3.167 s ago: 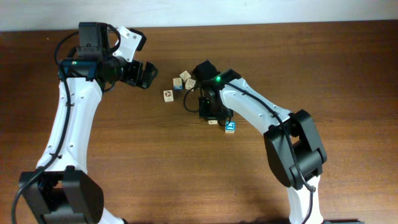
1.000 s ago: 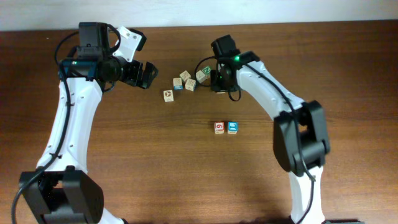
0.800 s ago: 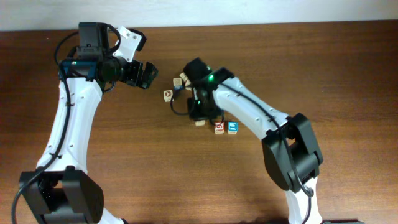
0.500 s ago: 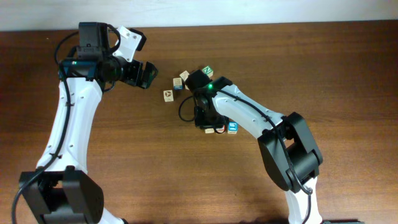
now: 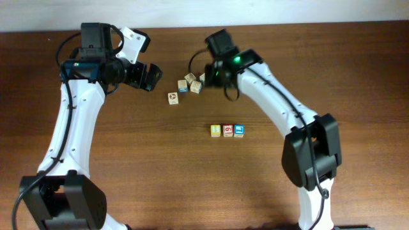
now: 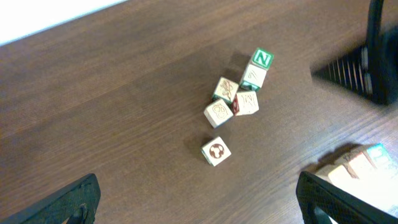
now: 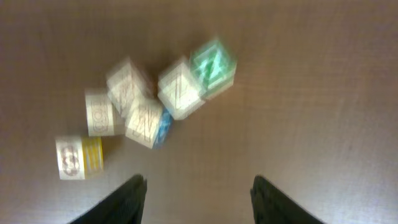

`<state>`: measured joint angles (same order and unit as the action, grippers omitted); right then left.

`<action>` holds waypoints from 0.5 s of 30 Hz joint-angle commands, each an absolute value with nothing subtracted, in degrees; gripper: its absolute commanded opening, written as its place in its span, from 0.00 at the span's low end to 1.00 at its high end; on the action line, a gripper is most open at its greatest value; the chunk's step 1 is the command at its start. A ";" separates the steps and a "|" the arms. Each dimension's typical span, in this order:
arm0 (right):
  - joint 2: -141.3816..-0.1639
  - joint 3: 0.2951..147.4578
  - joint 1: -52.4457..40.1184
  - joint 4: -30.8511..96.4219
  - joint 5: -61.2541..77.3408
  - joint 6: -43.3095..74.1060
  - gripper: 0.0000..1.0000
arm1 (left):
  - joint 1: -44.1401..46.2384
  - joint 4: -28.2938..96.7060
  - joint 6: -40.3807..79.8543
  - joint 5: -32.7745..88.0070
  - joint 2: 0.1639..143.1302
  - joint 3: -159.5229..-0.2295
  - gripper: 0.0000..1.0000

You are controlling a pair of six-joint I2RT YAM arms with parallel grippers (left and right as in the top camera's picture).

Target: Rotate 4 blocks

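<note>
Right arm (image 5: pixel 268 96) extends above the green block (image 7: pixel 213 67) near the worktop (image 5: pixel 160 179) far edge, jaws open and empty; left arm (image 5: pixel 73 115) is bent, jaws wide open.

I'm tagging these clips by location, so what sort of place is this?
Probably a robotics lab bench: a wooden table, a white left arm and right arm, and alphabet blocks as props.

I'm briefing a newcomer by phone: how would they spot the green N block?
On the wooden table, find the huddle of alphabet cubes. The green block sits at one end of it. Only its top is bright green, printed N; neighbouring tops are pale.
</note>
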<state>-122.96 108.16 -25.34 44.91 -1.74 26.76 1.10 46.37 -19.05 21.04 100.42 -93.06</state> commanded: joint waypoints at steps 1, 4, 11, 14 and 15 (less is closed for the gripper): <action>-125.38 108.64 -22.94 37.78 -3.66 25.76 0.55 | 0.95 46.37 -18.74 21.65 100.62 -94.11 0.99; -129.10 108.64 -23.09 32.05 -3.57 29.19 0.59 | 0.95 46.37 -18.74 21.65 100.62 -94.11 0.99; -137.08 108.64 -23.29 24.14 -3.73 42.52 0.64 | 0.95 46.37 -18.74 21.65 100.62 -94.11 0.99; -138.30 108.64 -23.57 23.59 -3.49 42.54 0.64 | 0.95 46.37 -18.74 21.65 100.62 -94.11 0.99; -138.41 108.64 -23.81 24.05 -3.49 42.54 0.64 | 0.95 46.37 -18.74 21.65 100.62 -94.11 0.99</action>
